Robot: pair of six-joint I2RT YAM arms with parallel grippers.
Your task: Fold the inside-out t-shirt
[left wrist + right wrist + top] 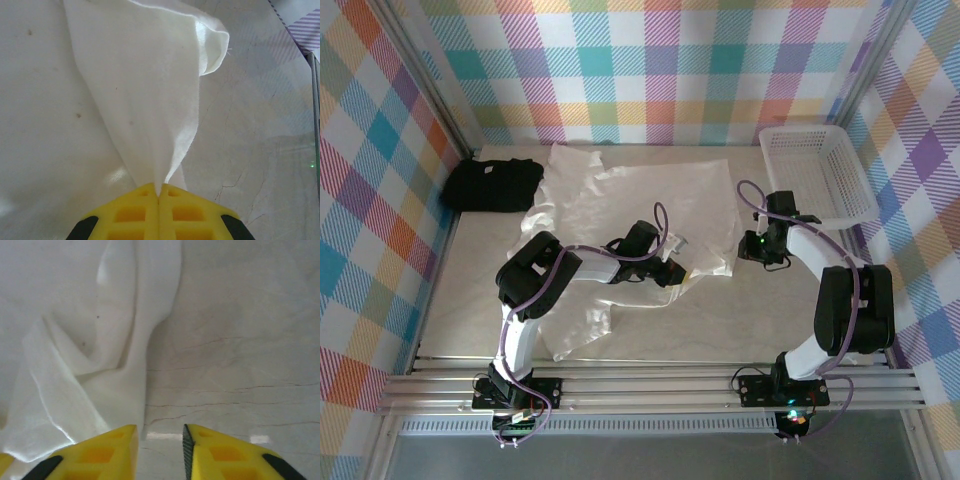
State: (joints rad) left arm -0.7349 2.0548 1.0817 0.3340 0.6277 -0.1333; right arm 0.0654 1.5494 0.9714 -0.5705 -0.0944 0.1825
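Note:
The inside-out t-shirt (640, 200) is a white cloth lying rumpled across the middle of the table, with one part trailing toward the near left. My left gripper (675, 265) is at the cloth's near right edge. In the left wrist view its yellow fingers (135, 215) meet, and my left gripper (160, 189) is shut on a pinched fold of the t-shirt (150, 100), which stretches away from it. My right gripper (747, 248) is just right of the shirt's right edge. In its wrist view my right gripper (160, 432) is open over bare table, the t-shirt (100, 380) beside its left finger.
A black t-shirt (490, 185) lies bunched at the far left. A white plastic basket (800, 133) stands at the far right corner. Checked walls close in the table on three sides. Bare marbled table (740, 310) lies between the shirt and the right arm's base.

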